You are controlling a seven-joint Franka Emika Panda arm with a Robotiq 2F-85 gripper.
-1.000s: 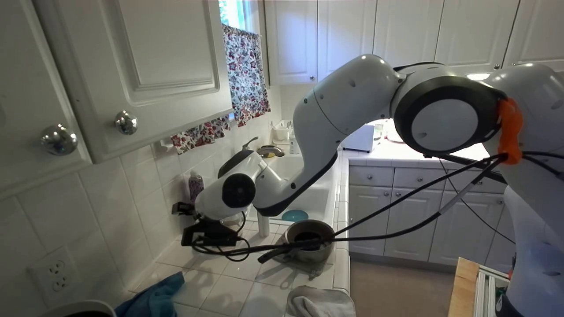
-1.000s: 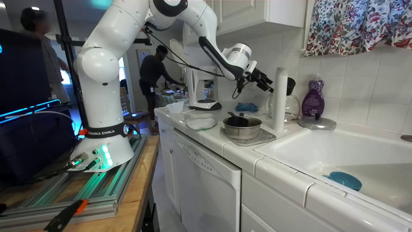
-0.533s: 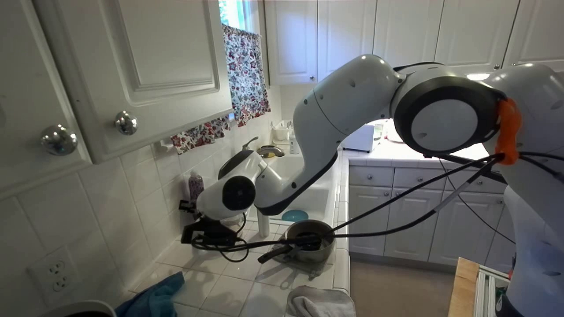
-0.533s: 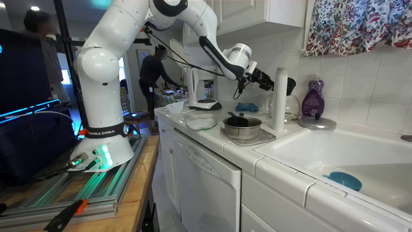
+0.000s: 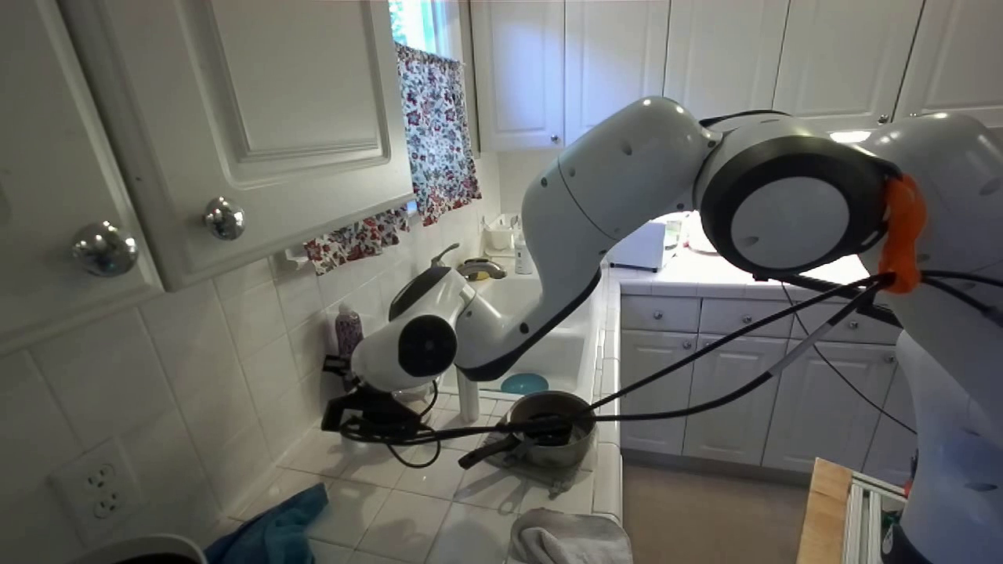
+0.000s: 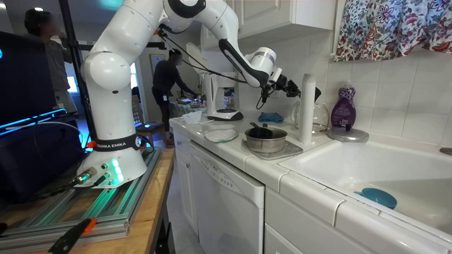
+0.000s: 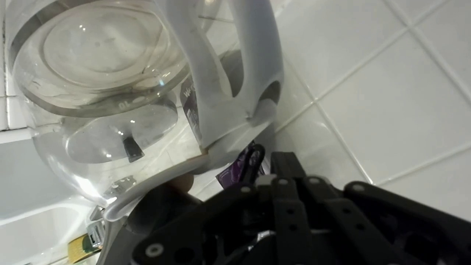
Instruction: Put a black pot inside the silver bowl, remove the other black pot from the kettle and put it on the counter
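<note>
One silver bowl [image 6: 266, 145], dark-handled, is set on a grey mat [image 6: 294, 151] upon the white tiled counter [image 5: 411, 513]. One black pot [image 6: 260, 133] is contained in that bowl. One other black pot [image 6: 317, 93] is found at the top of the glass kettle [image 6: 321, 118]; how it is supported cannot be told. One black claw [image 7: 286, 165] is positioned near the other black pot, its jaws fully together; in the wrist view a black handle [image 7: 250, 173] with a looped end is seen at the claw's tip, but whether it is gripped cannot be told. One white upright cylinder [image 6: 308, 109] is placed before the kettle in an exterior view. One purple bottle [image 6: 343, 109] is stood by the wall [image 6: 392, 91], and one round lid [image 6: 357, 135] is laid at the back edge of the sink [image 6: 348, 152]. One blue cup [image 6: 378, 198] is contained in the sink. One crumpled blue cloth [image 6: 271, 117] is laid on the counter.
</note>
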